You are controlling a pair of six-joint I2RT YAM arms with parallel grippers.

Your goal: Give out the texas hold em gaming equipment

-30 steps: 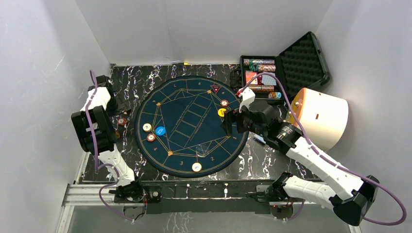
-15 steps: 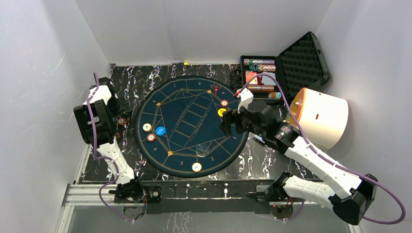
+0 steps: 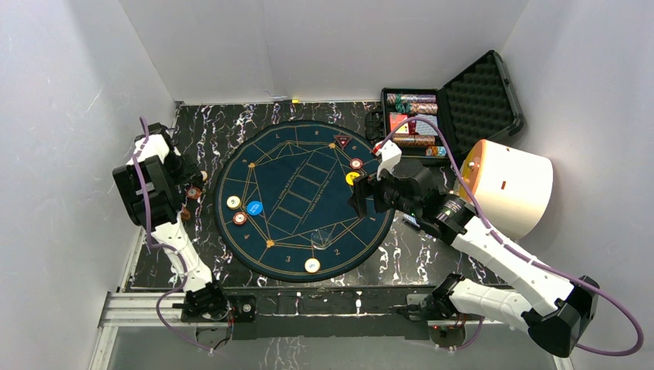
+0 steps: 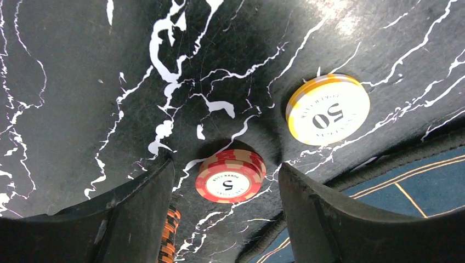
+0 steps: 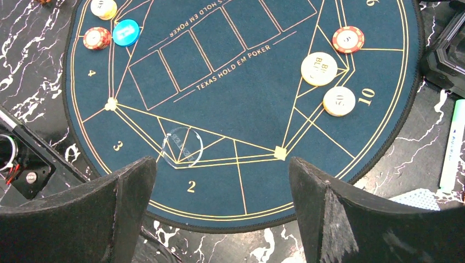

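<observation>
A red-and-cream poker chip [image 4: 230,176] marked 5 lies flat on the black marble table, left of the round blue mat [image 3: 301,196]. My left gripper [image 4: 226,167] is open, one finger on each side of this chip, neither touching it. A yellow chip [image 4: 328,109] marked 50 lies just beyond. A stack of orange-black chips [image 4: 169,241] shows by my left finger. My right gripper [image 5: 222,170] hangs open and empty over the mat's right edge. On the mat lie two red chips [image 5: 348,39], three cream discs [image 5: 318,68], a blue button [image 5: 126,32] and a clear disc [image 5: 182,146].
An open black case [image 3: 416,123] with rows of chips stands at the far right. A big white cylinder [image 3: 509,185] lies right of my right arm. A green pen [image 5: 454,145] and a blue-backed card [image 5: 422,198] lie off the mat's right edge.
My left wrist has shifted slightly over the chips left of the mat and its jaws have narrowed around the red chip. The right arm has hardly moved.
</observation>
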